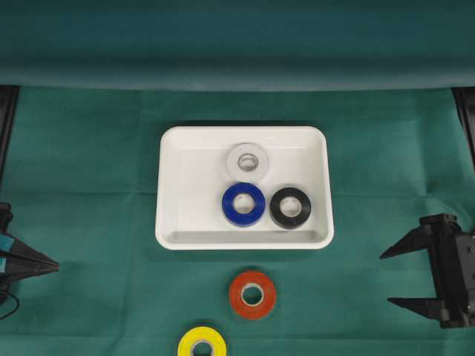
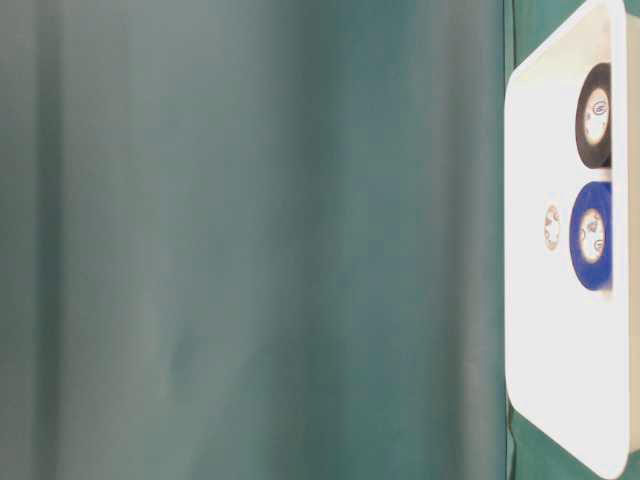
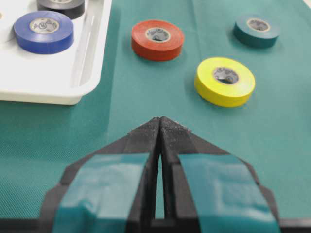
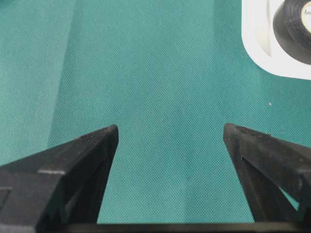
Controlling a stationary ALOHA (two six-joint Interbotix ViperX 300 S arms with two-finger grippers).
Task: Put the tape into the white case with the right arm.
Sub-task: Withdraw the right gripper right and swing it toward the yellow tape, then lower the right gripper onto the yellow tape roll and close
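Case (image 1: 169, 185): white roll (image 1: 248, 161) | blue roll (image 1: 243, 205) | black roll (image 1: 290, 208)

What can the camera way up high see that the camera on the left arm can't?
Only the high camera shows the right tool, open and empty, beside the white case. Only the left arm's camera shows the dark green tape roll on the cloth, and its own tool up close, shut and empty. Both show the clear tape roll, blue roll and black roll in the case, plus the red roll and yellow roll lying outside on the cloth.
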